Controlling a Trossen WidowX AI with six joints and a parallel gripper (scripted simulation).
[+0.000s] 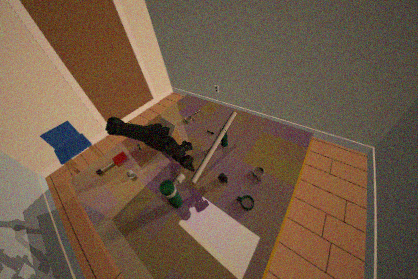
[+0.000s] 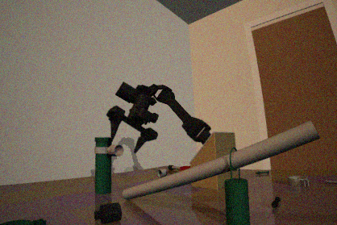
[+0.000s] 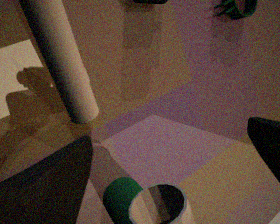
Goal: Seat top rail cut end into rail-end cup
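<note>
Beside big post (image 2: 103, 165), pale rail (image 2: 226, 161) slanted — unseated, fingers (image 2: 146, 135) spread, empty

A red block (image 1: 119, 158) lies near a blue chair (image 1: 65, 141), with a tan wedge (image 2: 215, 153) beyond.

Arm (image 2: 181, 113) reaches out in an arch, wrist bent downward. End effector (image 2: 129, 133) hangs just above and beside the big post (image 2: 103, 165), jaws spread wide, nothing between them, fingers touching nothing
</note>
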